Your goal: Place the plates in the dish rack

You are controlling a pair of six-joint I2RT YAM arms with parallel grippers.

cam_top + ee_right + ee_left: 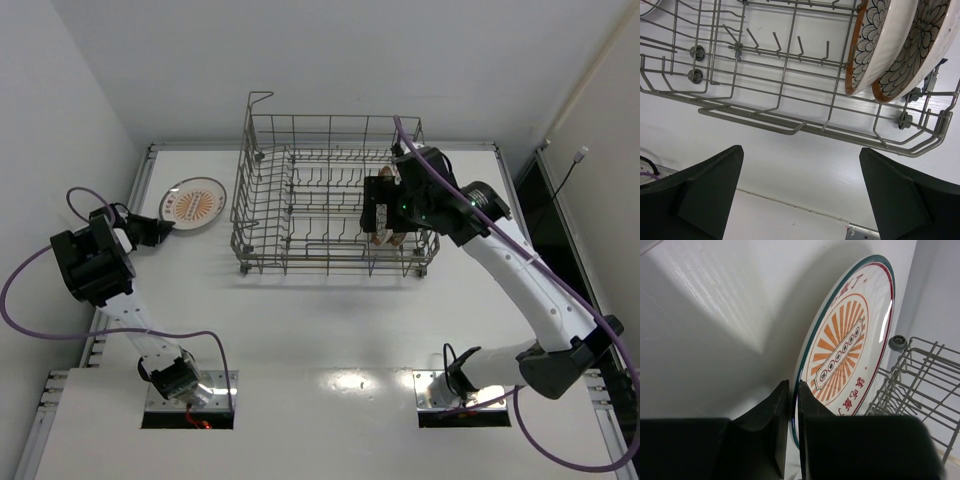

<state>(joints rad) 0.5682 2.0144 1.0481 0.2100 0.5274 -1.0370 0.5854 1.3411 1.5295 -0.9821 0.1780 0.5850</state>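
Left side: the left gripper (793, 390) is closed on the near rim of a sunburst plate (193, 203), white with an orange ray motif and a green-and-red edge. I see the rim pinched between both fingers in the wrist view. This plate sits near the far-left corner of the surface (330, 340), just left of the dish rack (320, 262). It looks flat on the surface from above; I cannot tell whether it has lifted at all. Centre: the dish rack stands at the far middle of the surface, most tine rows bare. Right side: two flower plates (875, 40) stand on edge side by side in the tines at the rack's right end, leaning slightly. The right gripper (800, 150) hangs over that end with its jaws spread wide, holding nothing. My reading: two plates are loaded and one remains, now gripped. What's left is to lift it, tip it upright and seat it in a free slot.
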